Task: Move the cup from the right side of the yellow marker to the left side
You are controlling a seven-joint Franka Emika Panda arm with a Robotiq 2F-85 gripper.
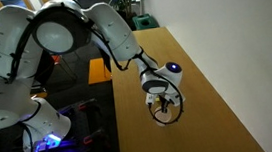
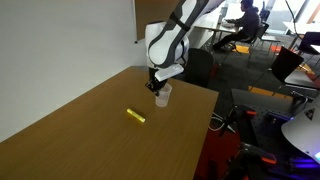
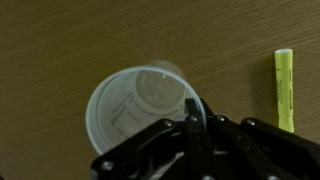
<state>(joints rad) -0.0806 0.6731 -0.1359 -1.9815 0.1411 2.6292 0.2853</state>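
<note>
Looking down from the wrist, we see the cup (image 3: 135, 110) as a translucent, whitish round. Its rim is a pale ring and its smaller base shows through the middle, so the walls narrow toward the bottom. Faint markings run along the inside of the wall, too small for us to read. The cup stands upright, mouth up.

It sits beside the marker (image 3: 284, 90) but apart from it, with a strip of bare brown tabletop (image 3: 50, 40) between the two. The marker is a thin yellow stick lying flat.

The claw (image 3: 193, 125) meets the cup at the part of the rim nearest the marker. Its dark fingers are drawn narrow, and they appear to have one finger inside the wall and one outside, pinching the thin plastic between them.

In an exterior view the cup (image 2: 163, 96) shows as a small pale tapered shape right under the claw (image 2: 157, 88), farther from the camera than the marker (image 2: 136, 116). We cannot tell from any view whether the cup's base touches the tabletop or hangs just above it.
</note>
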